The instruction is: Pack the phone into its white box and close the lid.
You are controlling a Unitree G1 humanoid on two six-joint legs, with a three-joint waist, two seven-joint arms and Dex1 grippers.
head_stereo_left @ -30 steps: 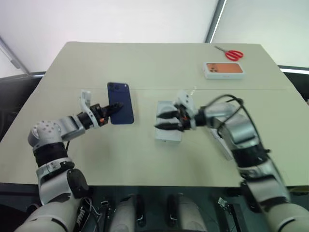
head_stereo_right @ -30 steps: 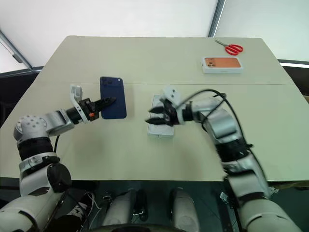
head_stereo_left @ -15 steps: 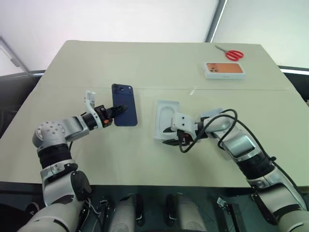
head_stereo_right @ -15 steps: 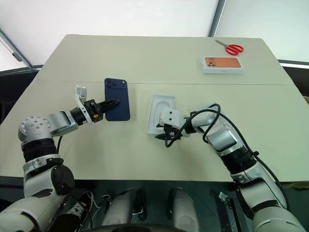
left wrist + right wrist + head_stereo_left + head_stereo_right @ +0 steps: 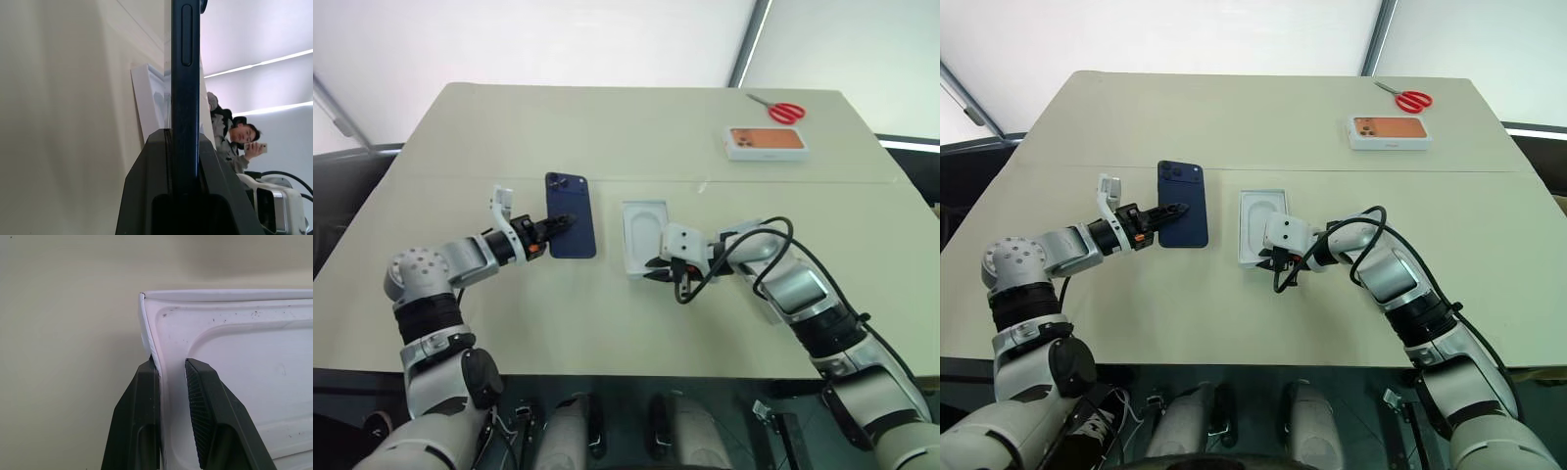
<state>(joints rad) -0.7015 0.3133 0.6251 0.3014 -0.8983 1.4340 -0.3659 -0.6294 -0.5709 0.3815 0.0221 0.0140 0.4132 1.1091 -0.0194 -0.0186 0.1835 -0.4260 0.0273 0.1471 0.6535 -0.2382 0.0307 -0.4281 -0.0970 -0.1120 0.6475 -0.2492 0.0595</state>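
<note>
1. L gripper (image 5: 558, 226) was clamped on the phone (image 5: 571, 228), holding it by its L edge above the table (image 5: 607, 127), glossy back up, camera cluster at the far left corner. In the L wrist view the phone (image 5: 185, 88) sat edge-on between both black fingers (image 5: 146, 191).
2. R gripper (image 5: 653, 270) was closing on the wall of a white box part (image 5: 643, 235) w/ a white moulded inside, open side up, at its near R corner. R wrist view: one finger (image 5: 142, 406) outside the wall, the other on the inside; white part (image 5: 234, 357) flat on the table.
3. Moulded inside suggests the lid; couldn't tell for sure.
4. That part lay just R of the phone, near but apart.
5. Another white piece (image 5: 766, 305) lay behind the R forearm, mostly hidden.
6. Far R side of table: box w/ orange phone picture (image 5: 765, 142), red-handled scissors (image 5: 783, 110) beyond it.
7. L wrist view also showed a person (image 5: 234, 139) in the background, holding up a phone.
</note>
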